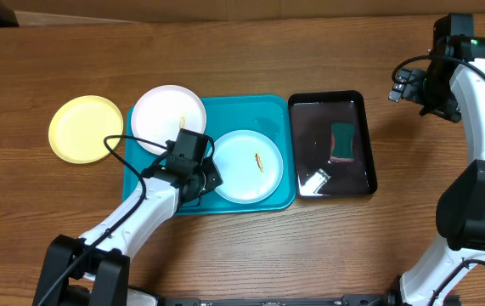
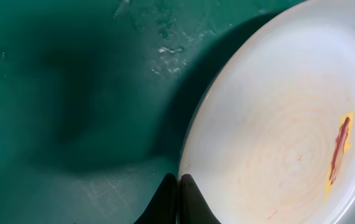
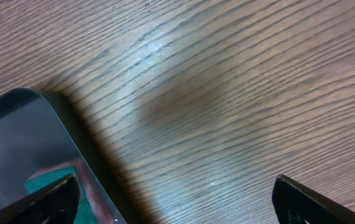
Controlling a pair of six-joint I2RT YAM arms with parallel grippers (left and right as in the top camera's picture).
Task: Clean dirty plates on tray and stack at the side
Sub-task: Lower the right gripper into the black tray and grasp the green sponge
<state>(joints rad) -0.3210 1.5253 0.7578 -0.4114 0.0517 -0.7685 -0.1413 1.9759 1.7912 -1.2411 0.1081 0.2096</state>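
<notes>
The turquoise tray (image 1: 255, 107) holds the pale blue plate (image 1: 240, 174), which has a small brown smear (image 1: 260, 161). The white plate (image 1: 168, 112) lies on the tray's far left corner and overhangs its rim. The yellow plate (image 1: 81, 129) lies on the table left of the tray. My left gripper (image 1: 201, 176) is shut, its tips (image 2: 178, 182) down at the left rim of the pale blue plate (image 2: 276, 124), over the tray floor (image 2: 71, 93). My right gripper (image 1: 406, 86) is open and empty above the bare table (image 3: 177, 205).
A glossy black tray (image 1: 303, 153) stands right of the turquoise one and holds a green sponge (image 1: 342, 141). Its corner shows in the right wrist view (image 3: 15, 137). The table is brown wood.
</notes>
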